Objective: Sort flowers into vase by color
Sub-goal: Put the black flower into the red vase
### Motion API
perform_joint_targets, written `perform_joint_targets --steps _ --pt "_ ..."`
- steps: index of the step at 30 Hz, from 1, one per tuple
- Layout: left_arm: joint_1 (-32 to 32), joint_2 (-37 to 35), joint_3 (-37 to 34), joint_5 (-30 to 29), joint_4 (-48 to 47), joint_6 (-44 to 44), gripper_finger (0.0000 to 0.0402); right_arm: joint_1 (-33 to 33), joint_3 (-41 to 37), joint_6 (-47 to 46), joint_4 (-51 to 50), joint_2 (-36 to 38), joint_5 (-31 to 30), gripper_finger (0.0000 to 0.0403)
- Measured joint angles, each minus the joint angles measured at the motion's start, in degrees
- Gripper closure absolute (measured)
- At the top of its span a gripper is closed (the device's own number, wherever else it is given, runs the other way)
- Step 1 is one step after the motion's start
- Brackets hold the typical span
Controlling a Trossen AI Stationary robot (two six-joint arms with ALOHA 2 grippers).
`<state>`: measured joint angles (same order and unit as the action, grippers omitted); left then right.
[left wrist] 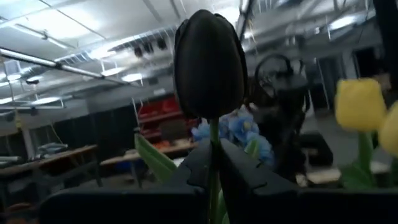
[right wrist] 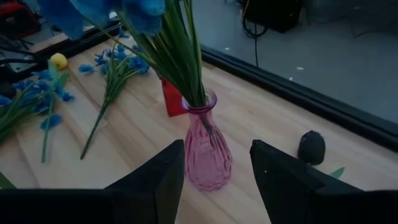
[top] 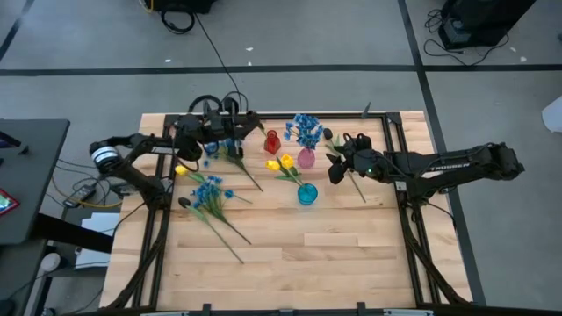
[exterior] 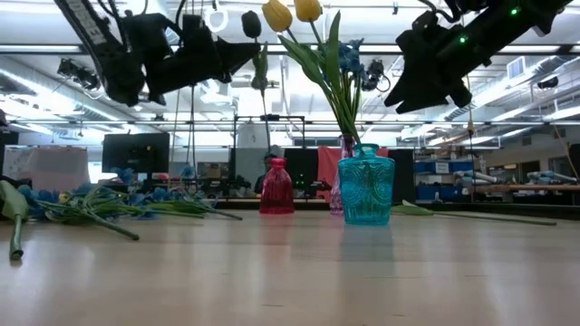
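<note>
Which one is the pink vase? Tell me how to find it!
Look at the three little glass vases in the middle of the wooden table. The pink vase stands nearest the right gripper, with the red vase and the turquoise vase close by. It is the only one with blue flowers in it.

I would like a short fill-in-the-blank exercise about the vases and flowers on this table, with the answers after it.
1. The yellow tulips stand in the ______ vase.
2. The blue flowers stand in the ______ vase.
3. The left pincer is shut on a ______ tulip.
4. The red vase holds ______ flowers.

Answers: turquoise; pink; black; no
</note>
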<state>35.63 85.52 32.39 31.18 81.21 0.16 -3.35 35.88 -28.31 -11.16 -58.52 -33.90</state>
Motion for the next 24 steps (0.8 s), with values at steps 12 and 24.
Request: perform_joint_targets --steps 12,24 --pt "4.59 1.63 6.79 6.11 2.57 -14.20 0.0369 -3.51 0.00 3.33 1.74 0.00 6.03 0.0207" --pt "6.18 1.61 10.73 6.07 3.04 -15.74 0.0369 -4.03 0.02 4.09 2.87 0.00 6.57 0.0207"
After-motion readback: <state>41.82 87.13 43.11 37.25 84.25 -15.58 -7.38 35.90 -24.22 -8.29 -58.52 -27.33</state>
